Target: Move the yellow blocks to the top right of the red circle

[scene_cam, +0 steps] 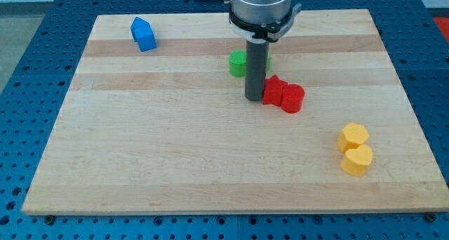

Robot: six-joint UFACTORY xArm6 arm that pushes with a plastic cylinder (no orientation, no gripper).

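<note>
Two yellow blocks lie at the view's lower right: a hexagon-like one [353, 136] and, touching it just below, a heart-like one [357, 160]. The red circle [292, 98] sits near the board's middle, touching a red star-like block [274, 90] on its left. My tip [254, 98] rests on the board right against the left side of the red star block, far to the left of and above the yellow blocks. The rod rises to the arm at the view's top.
A green block [239, 63] sits just behind the rod, partly hidden by it. A blue house-shaped block [144, 34] lies at the view's top left. The wooden board [175, 163] is edged by a blue perforated table.
</note>
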